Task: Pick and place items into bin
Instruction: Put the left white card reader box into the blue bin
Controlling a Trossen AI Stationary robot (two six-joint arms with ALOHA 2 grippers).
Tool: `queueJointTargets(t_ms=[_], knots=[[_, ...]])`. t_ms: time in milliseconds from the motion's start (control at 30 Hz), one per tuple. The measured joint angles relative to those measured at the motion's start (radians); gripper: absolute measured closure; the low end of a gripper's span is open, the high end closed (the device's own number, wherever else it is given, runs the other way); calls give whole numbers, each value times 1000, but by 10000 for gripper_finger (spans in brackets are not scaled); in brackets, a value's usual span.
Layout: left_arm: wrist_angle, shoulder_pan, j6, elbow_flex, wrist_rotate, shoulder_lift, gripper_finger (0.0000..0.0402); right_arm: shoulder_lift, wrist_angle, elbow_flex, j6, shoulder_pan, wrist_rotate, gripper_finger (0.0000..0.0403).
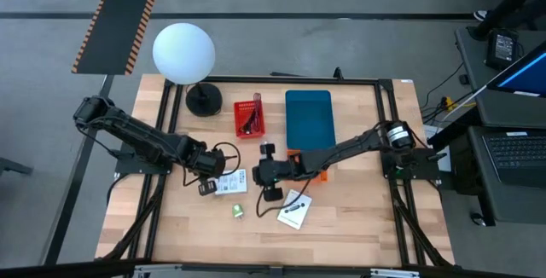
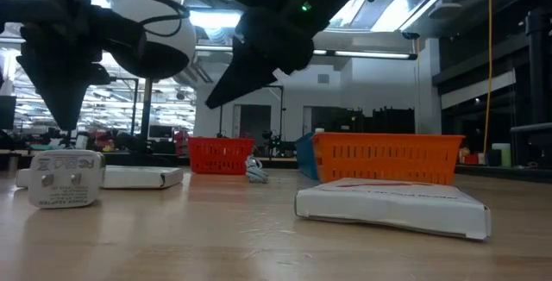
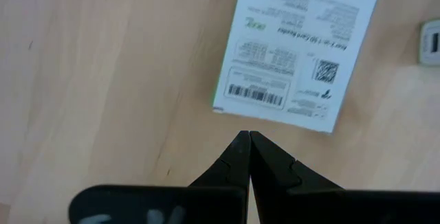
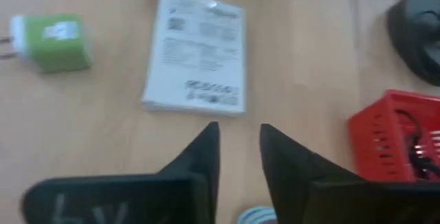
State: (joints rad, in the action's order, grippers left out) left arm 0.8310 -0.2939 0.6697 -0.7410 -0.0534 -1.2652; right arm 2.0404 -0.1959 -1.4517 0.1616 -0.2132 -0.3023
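Bare wood separates left gripper, jaws pressed together, from white card; right gripper narrowly parted.

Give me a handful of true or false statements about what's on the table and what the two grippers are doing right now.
1. The left gripper is shut with nothing between its fingers. True.
2. The right gripper is clamped on the green cube. False: its fingers stand slightly apart and empty, and the cube lies on the table away from them.
3. The red basket sits beside the lamp's black base. True.
4. The white card under the left gripper is inside the orange basket. False: it lies flat on the wooden table.
5. The blue bin lies at the table's far side. True.
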Motion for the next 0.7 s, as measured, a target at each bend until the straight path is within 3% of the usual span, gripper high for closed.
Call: queueJointTargets(t_ms=[400,700], knots=[[-20,0,6,0,-34,0,398,23,28,-1,-84,-48,0,202],[-20,-1,6,0,-61,0,398,23,-32,-77,-116,-56,0,183]])
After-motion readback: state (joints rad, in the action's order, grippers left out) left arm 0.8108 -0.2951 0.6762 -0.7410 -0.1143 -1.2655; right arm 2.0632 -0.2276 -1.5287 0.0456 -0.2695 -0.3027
